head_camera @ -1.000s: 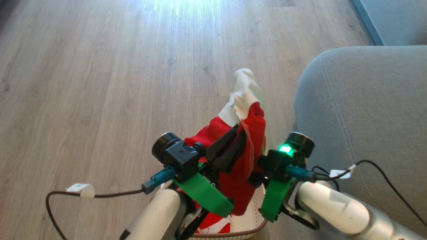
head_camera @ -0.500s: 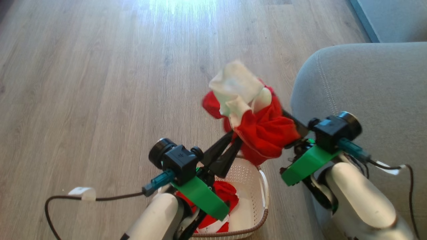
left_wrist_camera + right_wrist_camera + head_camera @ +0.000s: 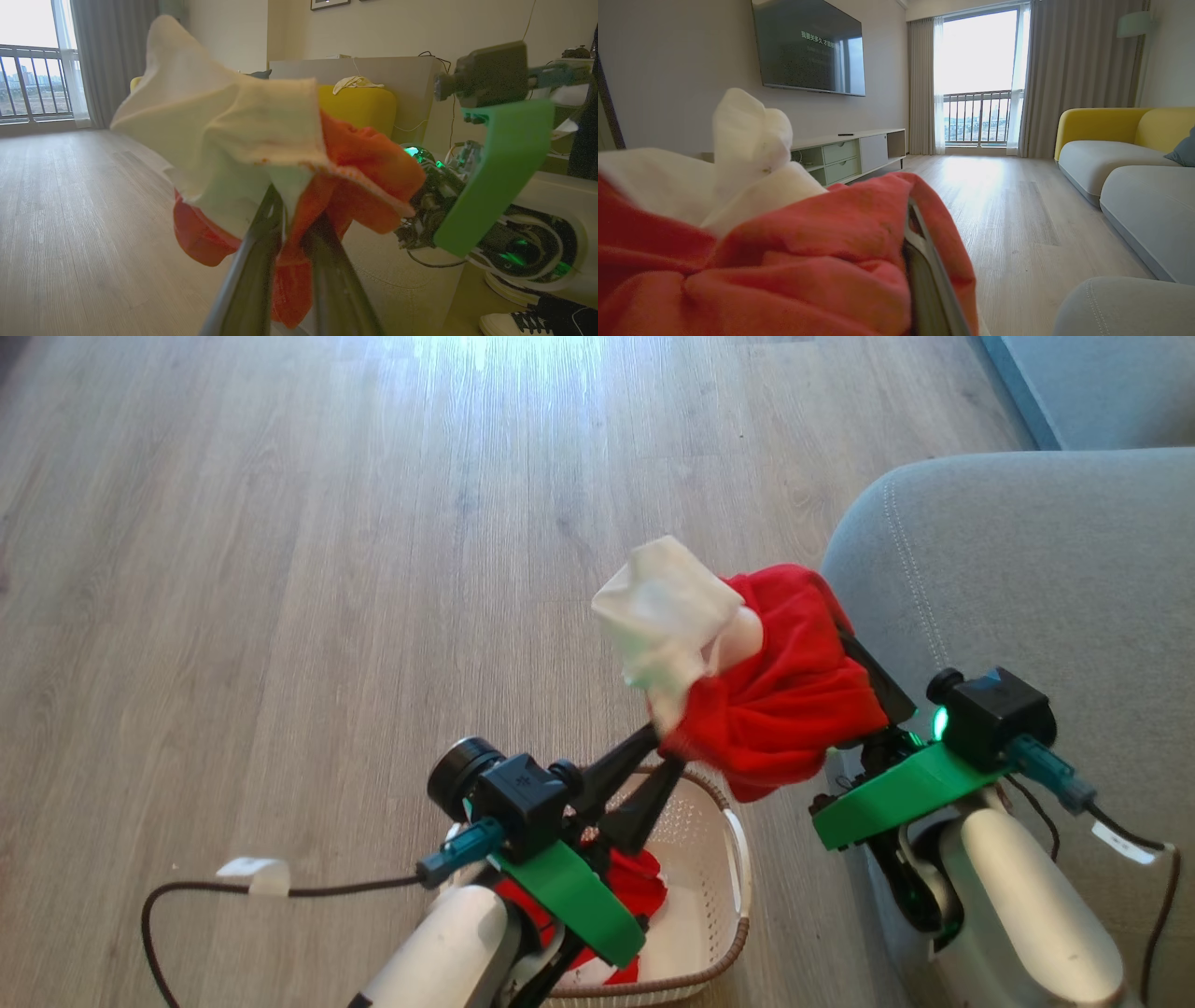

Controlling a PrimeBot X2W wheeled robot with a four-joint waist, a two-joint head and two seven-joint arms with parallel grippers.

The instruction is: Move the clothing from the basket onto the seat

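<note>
Head view, nearest first: one basket [image 3: 695,826] stands on the wooden floor [image 3: 280,569] at the bottom edge, between the robot's two pale forearms. Of the two red garments, one lies inside it: the second garment [image 3: 644,889], bunched toward the basket's left side and partly hidden by the left arm's green bracket. Just above the basket's far rim the left gripper [image 3: 659,753] points up and to the right. Its two fingers stand narrowly apart, and the left wrist view shows a fold of red cloth between them, but whether they pinch it cannot be told. Their tips meet the lower edge of the held garment [image 3: 784,709], a red bundle with one white panel at its upper left. It hangs in the air above and beyond the basket's far right corner, clear of the basket. The right gripper [image 3: 866,670], to the right of the basket, is closed on this bundle; in the right wrist view red cloth wraps over one of its fingers [image 3: 924,266]. One grey seat [image 3: 1027,569] with a pale stitching line stands just to the right of the basket, and the bundle hangs at its rounded edge, not resting on it. Farthest from the basket, the right wrist view shows one wall television [image 3: 808,46] and one low cabinet [image 3: 850,154].
</note>
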